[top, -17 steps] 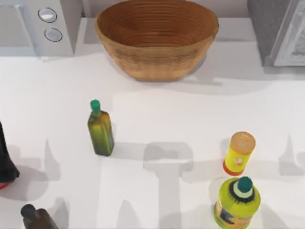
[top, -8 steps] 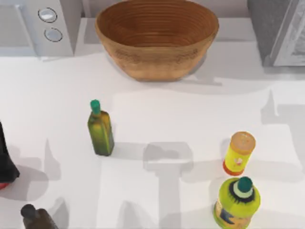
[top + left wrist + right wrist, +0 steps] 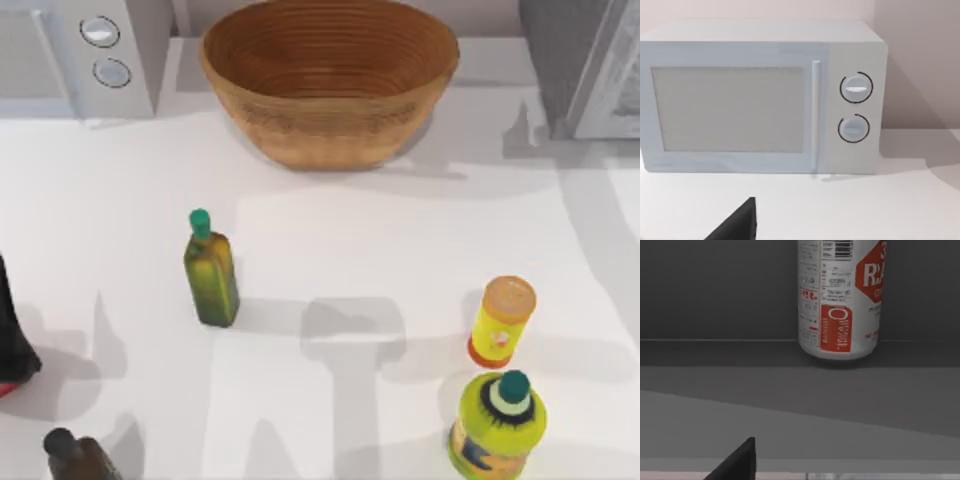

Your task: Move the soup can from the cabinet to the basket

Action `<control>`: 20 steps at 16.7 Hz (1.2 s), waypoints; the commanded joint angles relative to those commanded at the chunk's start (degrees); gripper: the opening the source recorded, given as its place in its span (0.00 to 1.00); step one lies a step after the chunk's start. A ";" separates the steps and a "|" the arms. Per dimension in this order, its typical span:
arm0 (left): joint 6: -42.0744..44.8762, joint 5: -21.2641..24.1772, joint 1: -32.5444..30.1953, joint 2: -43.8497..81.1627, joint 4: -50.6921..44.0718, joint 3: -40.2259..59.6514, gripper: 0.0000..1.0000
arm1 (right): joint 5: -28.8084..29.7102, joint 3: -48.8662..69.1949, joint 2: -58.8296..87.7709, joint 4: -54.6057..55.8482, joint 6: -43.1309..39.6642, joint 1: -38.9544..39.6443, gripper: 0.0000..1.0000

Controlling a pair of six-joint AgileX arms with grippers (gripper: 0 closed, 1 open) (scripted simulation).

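Still at the start: the soup can [image 3: 840, 300] stands inside the cabinet [image 3: 585, 65] at 1 o'clock, and the basket [image 3: 328, 75] at 12 o'clock holds nothing. Grabbing, lifting and dropping it in are all left; I cannot tell if either claw is open

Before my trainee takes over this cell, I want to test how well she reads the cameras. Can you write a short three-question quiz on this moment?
1. True or false: the soup can already lies in the basket.
2. In the right wrist view, where does the can stand? A) on the table B) upright on a grey shelf inside the cabinet C) on the microwave
3. Fill in: the bottle standing alone left of the table's middle has a ____ cap.

Key: 1 false; 2 B; 3 green.
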 joint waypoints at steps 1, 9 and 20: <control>0.00 0.00 0.00 0.00 0.00 0.00 1.00 | 0.41 3.37 2.61 -0.82 0.03 0.33 1.00; 0.00 0.00 0.00 0.00 0.00 0.00 1.00 | 1.53 12.00 9.18 -2.96 0.11 1.27 1.00; 0.00 0.00 0.00 0.00 0.00 0.00 1.00 | -1.00 27.71 27.71 0.16 0.12 -2.42 1.00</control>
